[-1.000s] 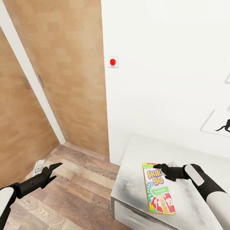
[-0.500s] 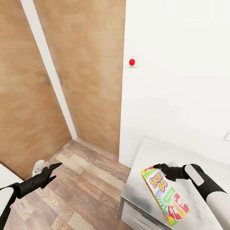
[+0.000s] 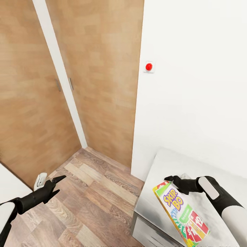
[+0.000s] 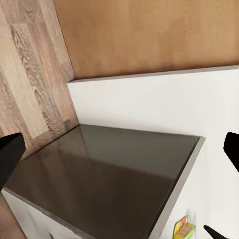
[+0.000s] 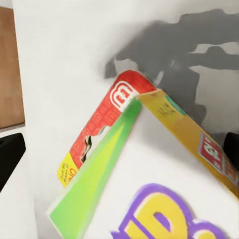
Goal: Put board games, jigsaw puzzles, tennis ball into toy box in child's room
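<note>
The right gripper (image 3: 170,178), jaws pinching the SKIP-BO box (image 3: 180,213) by its top corner, had let it swing aslant over the tabletop (image 3: 161,168) as the view turned; the left gripper (image 3: 59,181) hung spread, so the carry went on.

Your right gripper (image 3: 170,179) is clamped on the top edge of the SKIP-BO box (image 3: 181,212), forearm reaching in from the lower right. Your left gripper (image 3: 56,183) is extended forward, fingers parted, nothing between the jaws.
</note>
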Robot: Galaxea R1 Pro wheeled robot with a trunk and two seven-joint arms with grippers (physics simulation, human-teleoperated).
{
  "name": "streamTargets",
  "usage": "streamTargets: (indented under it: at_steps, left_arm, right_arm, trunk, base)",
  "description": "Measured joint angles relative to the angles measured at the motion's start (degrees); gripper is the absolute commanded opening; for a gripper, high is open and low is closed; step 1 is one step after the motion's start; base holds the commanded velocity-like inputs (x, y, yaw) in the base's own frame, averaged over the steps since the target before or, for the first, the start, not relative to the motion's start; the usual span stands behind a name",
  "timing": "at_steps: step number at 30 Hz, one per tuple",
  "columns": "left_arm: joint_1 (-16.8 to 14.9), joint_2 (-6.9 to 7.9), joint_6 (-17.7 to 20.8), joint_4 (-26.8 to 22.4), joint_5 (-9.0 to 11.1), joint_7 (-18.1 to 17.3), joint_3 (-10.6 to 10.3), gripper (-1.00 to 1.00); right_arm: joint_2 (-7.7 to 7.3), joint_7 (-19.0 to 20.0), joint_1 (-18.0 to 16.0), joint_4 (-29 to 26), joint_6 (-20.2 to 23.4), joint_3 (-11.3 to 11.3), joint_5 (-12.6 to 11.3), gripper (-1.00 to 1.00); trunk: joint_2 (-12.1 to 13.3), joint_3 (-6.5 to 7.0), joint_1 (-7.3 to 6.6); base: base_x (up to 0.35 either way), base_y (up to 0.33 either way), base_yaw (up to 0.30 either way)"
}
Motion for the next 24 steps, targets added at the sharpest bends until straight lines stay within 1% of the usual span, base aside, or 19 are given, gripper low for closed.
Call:
streamTargets:
  at_steps: [7,12,18,24]
  left_arm:
    - [-0.05,0.0,-0.24,0.16,0.02,-0.06,0.0,1.0]
    - [-0.02,-0.01,-0.28,0.19,0.02,-0.07,0.0,1.0]
    - [-0.01,-0.06,-0.32,0.19,0.02,-0.03,0.0,1.0]
    - [0.0,-0.08,-0.36,0.19,0.0,-0.02,-0.05,1.0]
  right_arm:
    - [-0.04,0.0,0.0,0.0,0.0,0.0,0.0,1.0]
    - [-0.04,0.0,0.0,-0.02,0.0,0.0,0.0,1.0]
    - [-0.02,0.16,-0.01,-0.08,0.0,0.01,0.01,1.0]
    - [-0.08,0.42,0.0,-0.49,0.05,0.01,0.02,1.0]
  trunk:
    - [0.0,0.0,0.01]
    - [0.0,0.0,0.0]
    - [0.0,0.0,-0.01]
    - [0.0,0.0,-0.01]
  base:
    - [-0.195,0.0,0.004]
    - [-0.045,0.0,0.022]
    - [-0.014,0.0,0.142]
    - [-0.003,0.0,0.057]
